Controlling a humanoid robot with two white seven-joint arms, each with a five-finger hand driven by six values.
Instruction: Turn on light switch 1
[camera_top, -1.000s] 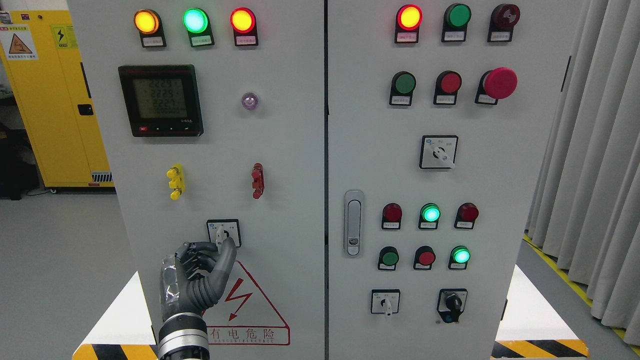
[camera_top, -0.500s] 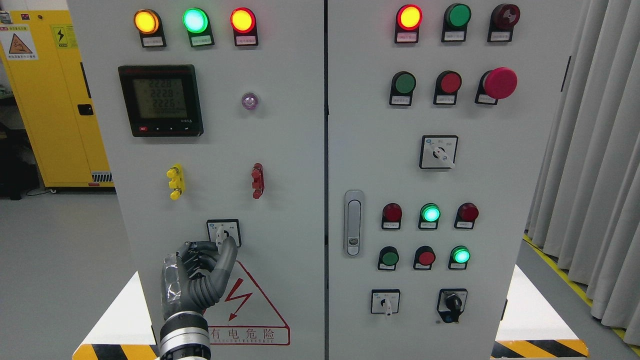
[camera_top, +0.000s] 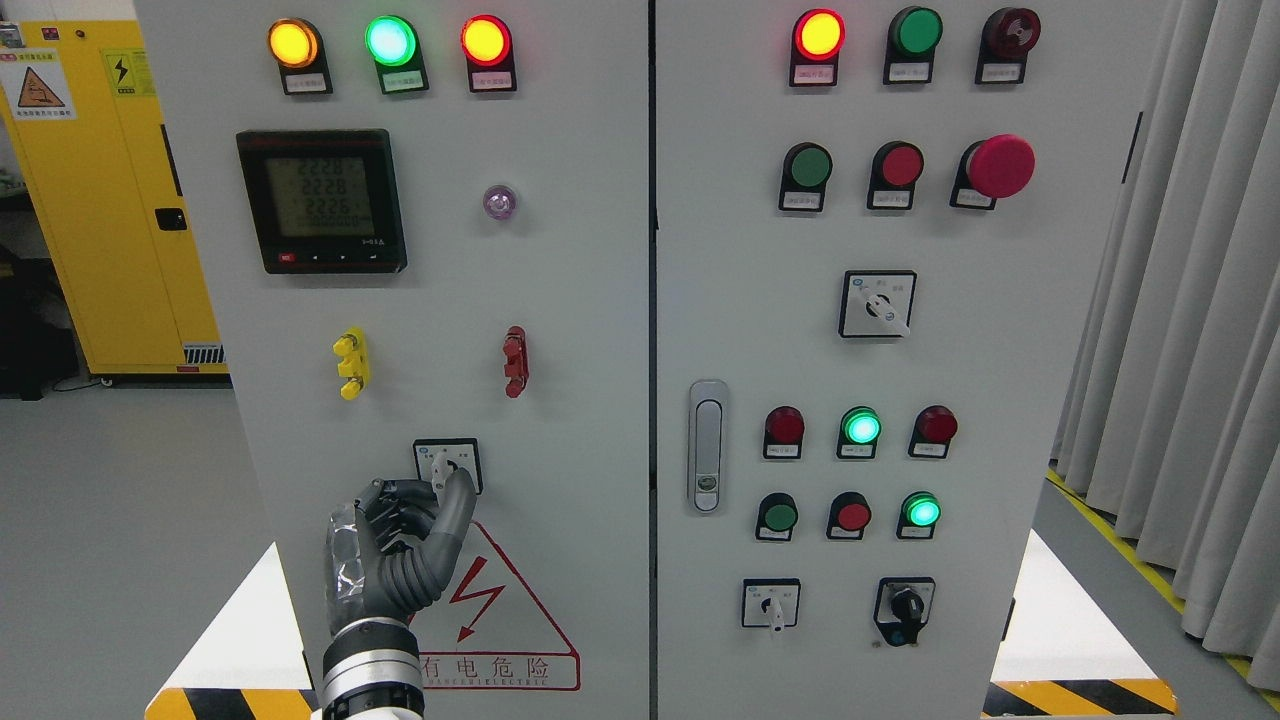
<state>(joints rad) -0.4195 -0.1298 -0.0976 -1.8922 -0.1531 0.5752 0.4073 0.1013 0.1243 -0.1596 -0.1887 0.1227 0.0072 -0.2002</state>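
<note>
The light switch (camera_top: 447, 465) is a small rotary selector on a square plate with a white lever, low on the left cabinet door (camera_top: 560, 300). The lever points down. My left hand (camera_top: 436, 492) comes up from the bottom edge; its dark thumb lies against the lever's right side and the curled fingers (camera_top: 400, 497) meet it from the left, pinching the lever's lower end. The hand hides the plate's lower left corner. The right arm does not show.
A red warning triangle (camera_top: 495, 600) is just below the switch. Yellow (camera_top: 351, 363) and red (camera_top: 515, 361) terminals are above it, with a meter (camera_top: 321, 200). The right door holds a latch handle (camera_top: 707, 445), more selectors (camera_top: 877, 303) (camera_top: 770, 603) and lit buttons (camera_top: 860, 427).
My left hand has crept slightly up and to the right, thumb closing tighter against the lever. The lever itself still points down.
</note>
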